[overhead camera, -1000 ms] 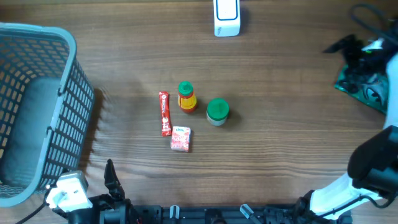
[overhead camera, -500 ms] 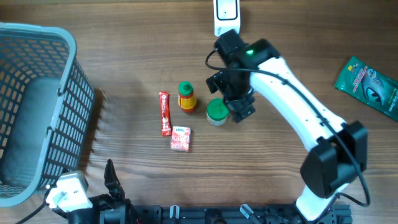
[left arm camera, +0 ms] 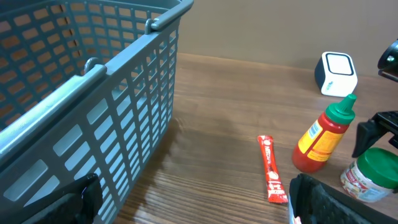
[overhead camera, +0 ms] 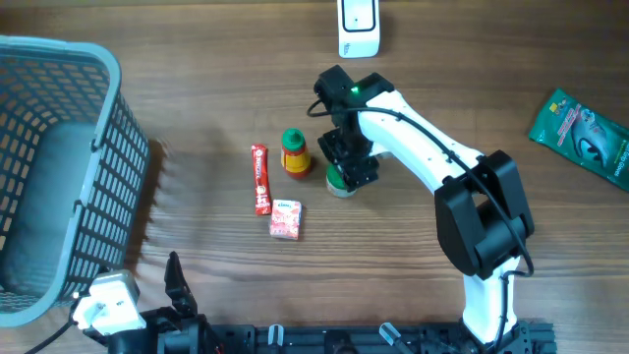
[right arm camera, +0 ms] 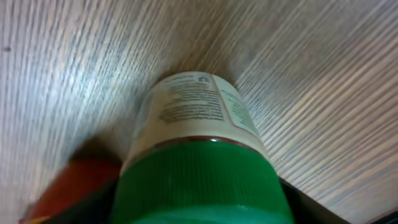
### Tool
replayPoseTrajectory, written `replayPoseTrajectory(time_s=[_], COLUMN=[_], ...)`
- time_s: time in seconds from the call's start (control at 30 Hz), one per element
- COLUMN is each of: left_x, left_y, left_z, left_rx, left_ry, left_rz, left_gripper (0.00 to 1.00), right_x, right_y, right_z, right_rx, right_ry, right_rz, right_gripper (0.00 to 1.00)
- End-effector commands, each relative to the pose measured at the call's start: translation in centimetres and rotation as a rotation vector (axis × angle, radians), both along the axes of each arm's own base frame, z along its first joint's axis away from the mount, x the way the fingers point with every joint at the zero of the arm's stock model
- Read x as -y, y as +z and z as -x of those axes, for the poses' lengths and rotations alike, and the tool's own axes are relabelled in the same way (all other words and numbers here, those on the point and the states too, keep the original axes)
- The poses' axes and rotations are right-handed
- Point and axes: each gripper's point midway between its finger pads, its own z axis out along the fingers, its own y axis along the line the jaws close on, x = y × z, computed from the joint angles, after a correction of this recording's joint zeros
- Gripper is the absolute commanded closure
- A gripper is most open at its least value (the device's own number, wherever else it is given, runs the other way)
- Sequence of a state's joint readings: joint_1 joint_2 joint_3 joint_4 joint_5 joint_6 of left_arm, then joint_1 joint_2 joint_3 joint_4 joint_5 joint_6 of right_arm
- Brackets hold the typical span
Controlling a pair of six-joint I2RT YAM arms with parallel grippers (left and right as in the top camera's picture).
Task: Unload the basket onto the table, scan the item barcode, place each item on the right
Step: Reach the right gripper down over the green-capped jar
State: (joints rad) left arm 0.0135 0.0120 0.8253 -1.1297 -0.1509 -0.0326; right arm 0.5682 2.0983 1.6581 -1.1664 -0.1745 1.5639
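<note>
A jar with a green lid (overhead camera: 336, 184) stands upright mid-table, and its pale label (right arm camera: 193, 109) shows in the right wrist view. My right gripper (overhead camera: 352, 167) reaches down over it. Its dark fingers sit around both sides of the green lid (right arm camera: 199, 186), not yet shut on the jar. The white barcode scanner (overhead camera: 358, 29) stands at the far edge of the table, also seen small in the left wrist view (left arm camera: 336, 73). My left gripper (left arm camera: 193, 199) hangs open and empty high at the near left, beside the basket.
A ketchup bottle (overhead camera: 295, 152) stands just left of the jar, almost touching it. A red stick packet (overhead camera: 260, 179) and a small pink carton (overhead camera: 285, 219) lie further left. A grey-blue basket (overhead camera: 108, 88) fills the left side. A green packet (overhead camera: 582, 130) lies far right.
My right arm swung in from the far right, where the green packet lies, over the green-lidded jar, came down on it and narrowed its jaws around the lid. The left arm stayed still.
</note>
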Motion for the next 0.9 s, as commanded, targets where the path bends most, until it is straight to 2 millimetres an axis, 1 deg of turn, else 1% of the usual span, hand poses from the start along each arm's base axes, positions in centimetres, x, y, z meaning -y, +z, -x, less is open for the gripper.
replayPoseTrajectory(time_s=[0.0,0.03,0.07,0.1,0.13,0.17,0.2,0.23,0.3,0.37,0.4,0.47,0.5,0.53,0.57,0.6,0.63,0.67,0.7,0.77,0.8,0.83,0.87], left_x=[0.0,0.0,0.0,0.0,0.0,0.0,0.0,0.0,0.0,0.0,0.0,0.0,0.0,0.0,0.0,0.0,0.0,0.0,0.0,0.0,0.0,0.0,0.0], left_y=[0.2,0.2,0.2,0.2,0.2,0.2,0.2,0.2,0.2,0.2,0.2,0.2,0.2,0.2,0.2,0.2,0.2,0.2,0.2,0.2,0.2,0.2,0.2], left_z=[0.1,0.1,0.1,0.1,0.1,0.1,0.1,0.1,0.1,0.1,0.1,0.1,0.1,0.1,0.1,0.1,0.1,0.1,0.1,0.1,0.1,0.1,0.1], left_rx=[0.013,0.013,0.012,0.013,0.013,0.013,0.013,0.012,0.013,0.013,0.013,0.013,0.013,0.013,0.013,0.012,0.013,0.013,0.013,0.012,0.013,0.013,0.013], left_ry=[0.001,0.001,0.001,0.002,0.001,0.001,0.002,0.002,0.002,0.002,0.001,0.002,0.001,0.002,0.001,0.002,0.002,0.001,0.001,0.002,0.002,0.002,0.001], left_rz=[0.007,0.007,0.007,0.007,0.007,0.007,0.007,0.007,0.007,0.007,0.007,0.007,0.007,0.007,0.007,0.007,0.007,0.007,0.007,0.007,0.007,0.007,0.007], left_gripper=[0.00,0.00,0.00,0.00,0.00,0.00,0.00,0.00,0.00,0.00,0.00,0.00,0.00,0.00,0.00,0.00,0.00,0.00,0.00,0.00,0.00,0.00,0.00], right_x=[1.5,2.4,3.6,4.5,5.6,6.6,8.3,10.4,12.1,12.5,12.4,11.8,11.2,10.8,10.7,11.0,11.3,11.5,11.3,10.0,9.3,9.2,9.3], right_y=[-0.7,-0.8,-0.8,-0.8,-0.9,-0.8,-0.7,-0.3,0.8,2.4,4.2,6.7,9.0,10.1,11.0,11.6,11.7,11.6,11.2,9.8,8.9,7.6,7.0], right_z=[-0.4,-0.8,-1.5,-2.0,-2.5,-2.8,-3.2,-3.7,-4.1,-4.2,-4.5,-4.8,-4.8,-4.5,-3.7,-1.5,-0.3,0.3,0.0,-1.4,-1.7,-1.9,-1.8], right_rx=[0.035,0.052,0.075,0.087,0.092,0.085,0.063,0.029,-0.009,-0.012,0.016,0.083,0.168,0.212,0.223,0.155,0.102,0.077,0.081,0.117,0.114,0.118,0.112], right_ry=[0.376,0.523,0.691,0.819,0.980,1.083,1.152,1.187,1.236,1.239,1.208,1.133,0.970,0.806,0.562,0.176,-0.036,-0.249,-0.326,-0.364,-0.366,-0.385,-0.411], right_rz=[0.015,0.011,0.022,0.033,0.041,0.057,0.116,0.212,0.304,0.330,0.336,0.330,0.314,0.283,0.247,0.224,0.244,0.272,0.263,0.197,0.166,0.161,0.170], right_gripper=[0.32,0.42,0.45,0.41,0.29,0.22,0.20,0.18,0.10,0.06,0.02,0.00,0.00,0.00,0.00,0.00,0.00,0.00,0.00,0.00,0.00,0.00,0.00])
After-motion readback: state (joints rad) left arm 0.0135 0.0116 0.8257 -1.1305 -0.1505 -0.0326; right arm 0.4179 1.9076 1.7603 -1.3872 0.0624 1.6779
